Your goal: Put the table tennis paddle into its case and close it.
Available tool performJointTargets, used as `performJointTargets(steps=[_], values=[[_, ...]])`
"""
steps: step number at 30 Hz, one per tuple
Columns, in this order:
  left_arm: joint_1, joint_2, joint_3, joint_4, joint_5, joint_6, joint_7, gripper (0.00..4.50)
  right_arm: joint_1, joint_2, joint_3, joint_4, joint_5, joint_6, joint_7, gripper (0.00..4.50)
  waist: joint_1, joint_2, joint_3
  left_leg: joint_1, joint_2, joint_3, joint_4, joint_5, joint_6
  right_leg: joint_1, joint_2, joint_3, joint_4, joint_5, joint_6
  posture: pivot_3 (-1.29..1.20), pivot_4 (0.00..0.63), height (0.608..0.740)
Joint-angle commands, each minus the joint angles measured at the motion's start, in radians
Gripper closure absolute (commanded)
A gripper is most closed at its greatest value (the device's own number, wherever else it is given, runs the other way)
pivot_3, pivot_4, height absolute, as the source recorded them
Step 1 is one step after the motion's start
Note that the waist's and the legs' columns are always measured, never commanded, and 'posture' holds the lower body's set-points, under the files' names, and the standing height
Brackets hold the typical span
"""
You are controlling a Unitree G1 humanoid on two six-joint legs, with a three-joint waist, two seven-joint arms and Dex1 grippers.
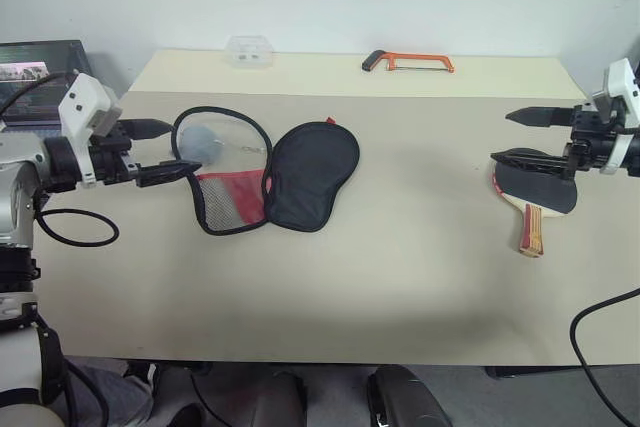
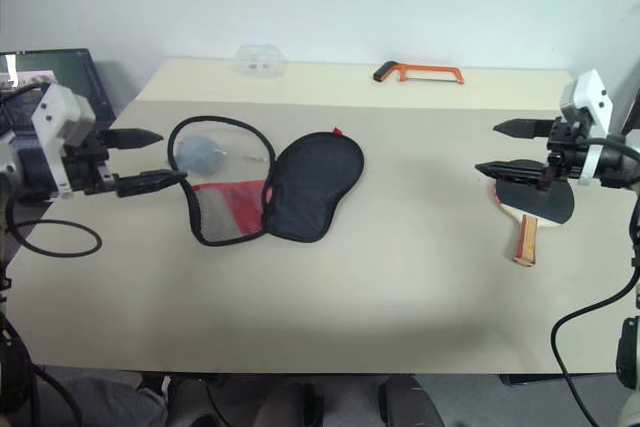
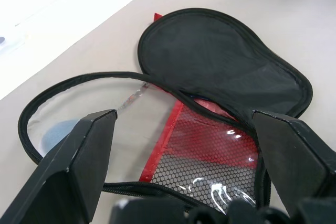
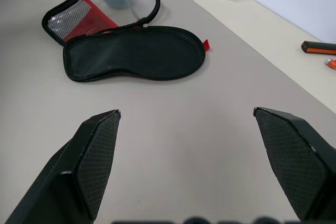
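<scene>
1. Beige is the colour of the bench [image 1: 400, 287], and all the things lie on its top.
2. The case [image 1: 270, 172] lies unzipped and spread flat on the left half of the bench. Its dark flap [image 1: 312, 175] is folded out to the right, and the other half, with red lining and black mesh [image 1: 232, 197], lies to the left of it.
3. A grey-blue plush ball [image 1: 203, 141] rests inside the clear rounded part of the open half, at the far end of the case.
4. The table tennis paddle [image 1: 545, 192] lies flat near the right edge of the bench, well apart from the case. Its black blade points away from the robot and its striped wooden handle [image 1: 531, 230] points toward the near edge.
5. The left end effector [image 1: 163, 151] hovers just beside the left rim of the case. Its two black fingers are spread wide and hold nothing.
6. The right end effector [image 1: 525, 137] hovers over the far end of the paddle blade. Its fingers are also spread wide and empty; I cannot tell if the lower finger touches the blade.
7. At the far edge of the bench lie an orange hacksaw [image 1: 408, 62] and, more to the left, a small clear plastic box [image 1: 250, 51].
8. A laptop [image 1: 40, 77] stands beyond the left end of the bench.
</scene>
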Motion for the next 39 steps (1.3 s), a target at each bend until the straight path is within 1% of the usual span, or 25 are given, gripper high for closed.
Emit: performJointTargets(steps=[1, 5, 9, 14, 19, 22, 24, 27, 30, 34, 39], values=[[-0.018, 0.010, 0.016, -0.006, -0.005, -0.016, 0.000, 0.00, -0.001, -0.028, -0.031, -0.034, 0.026, 0.006, 0.002, 0.04, 0.000, 0.000, 0.000, 0.000, 0.000, 0.000, 0.000, 0.000, 0.000, 0.000, 0.000, 0.000, 0.000, 0.000, 0.000, 0.00, 0.150, 0.740], [-0.014, 0.011, 0.020, -0.014, -0.006, -0.012, 0.005, 0.00, -0.011, -0.021, -0.023, -0.027, 0.024, 0.005, 0.009, 0.04, 0.000, 0.000, 0.000, 0.000, 0.000, 0.000, 0.000, 0.000, 0.000, 0.000, 0.000, 0.000, 0.000, 0.000, 0.000, 0.00, 0.150, 0.740], [0.038, 0.009, 0.046, -0.068, -0.007, 0.026, 0.069, 0.00, -0.061, 0.000, 0.006, 0.040, 0.002, -0.020, 0.022, 0.04, -0.003, 0.000, 0.000, 0.000, 0.000, 0.000, 0.000, 0.000, 0.000, 0.000, 0.000, 0.000, 0.000, 0.000, 0.000, 0.00, 0.150, 0.740], [0.102, 0.011, 0.084, -0.097, 0.016, 0.083, 0.224, 0.00, -0.072, 0.034, 0.026, 0.042, 0.007, -0.024, 0.025, 0.04, -0.004, 0.000, 0.000, 0.000, 0.000, -0.001, 0.000, 0.000, 0.000, 0.000, 0.000, 0.000, 0.000, 0.000, 0.000, 0.00, 0.150, 0.740], [0.107, -0.018, 0.117, -0.109, 0.007, 0.219, 0.377, 0.00, -0.030, 0.046, 0.009, -0.005, 0.026, -0.012, 0.008, 0.04, 0.000, 0.000, 0.000, 0.000, 0.000, -0.001, 0.000, 0.000, 0.000, 0.000, 0.000, 0.000, 0.000, 0.000, 0.000, 0.00, 0.150, 0.740], [0.110, -0.071, 0.136, -0.149, -0.024, 0.336, 0.457, 0.00, 0.009, 0.054, -0.008, -0.036, 0.037, 0.003, -0.020, 0.04, 0.005, 0.000, 0.000, 0.000, 0.000, -0.002, 0.000, 0.000, 0.000, 0.001, -0.001, -0.001, 0.000, 0.000, 0.000, 0.00, 0.150, 0.740], [0.093, -0.149, 0.157, -0.190, -0.058, 0.451, 0.548, 0.00, 0.028, 0.053, -0.015, -0.075, 0.061, 0.029, -0.023, 0.04, 0.007, 0.000, 0.000, 0.000, -0.001, -0.002, 0.001, 0.000, 0.000, 0.001, -0.001, -0.001, 0.000, 0.000, 0.000, 0.00, 0.150, 0.740], [0.125, -0.281, 0.206, -0.294, -0.117, 0.581, 0.667, 0.00, 0.058, 0.053, -0.013, -0.091, 0.059, 0.042, -0.058, 0.04, 0.010, -0.001, 0.000, 0.000, -0.001, -0.003, 0.001, 0.000, 0.000, 0.002, -0.001, -0.001, 0.000, 0.000, 0.001, 0.00, 0.150, 0.740], [0.170, -0.359, 0.235, -0.383, -0.143, 0.650, 0.743, 0.00, 0.100, 0.032, -0.026, -0.150, 0.088, 0.077, -0.054, 0.04, 0.011, -0.002, -0.001, -0.001, -0.001, -0.004, 0.001, 0.000, 0.000, 0.002, -0.001, 0.000, -0.001, 0.000, 0.001, 0.00, 0.150, 0.740], [0.199, -0.411, 0.235, -0.419, -0.161, 0.683, 0.800, 0.00, 0.115, 0.009, -0.044, -0.161, 0.093, 0.097, -0.076, 0.04, 0.008, -0.002, -0.001, -0.001, -0.001, -0.005, 0.000, 0.000, 0.000, 0.002, -0.001, 0.000, -0.001, 0.001, 0.001, 0.00, 0.150, 0.740], [0.239, -0.434, 0.215, -0.453, -0.173, 0.683, 0.815, 0.00, 0.135, -0.008, -0.049, -0.185, 0.104, 0.110, -0.078, 0.04, 0.008, -0.002, -0.001, 0.001, -0.002, -0.006, 0.001, 0.000, 0.000, 0.005, -0.001, 0.000, 0.000, 0.000, 0.001, 0.00, 0.150, 0.740]])
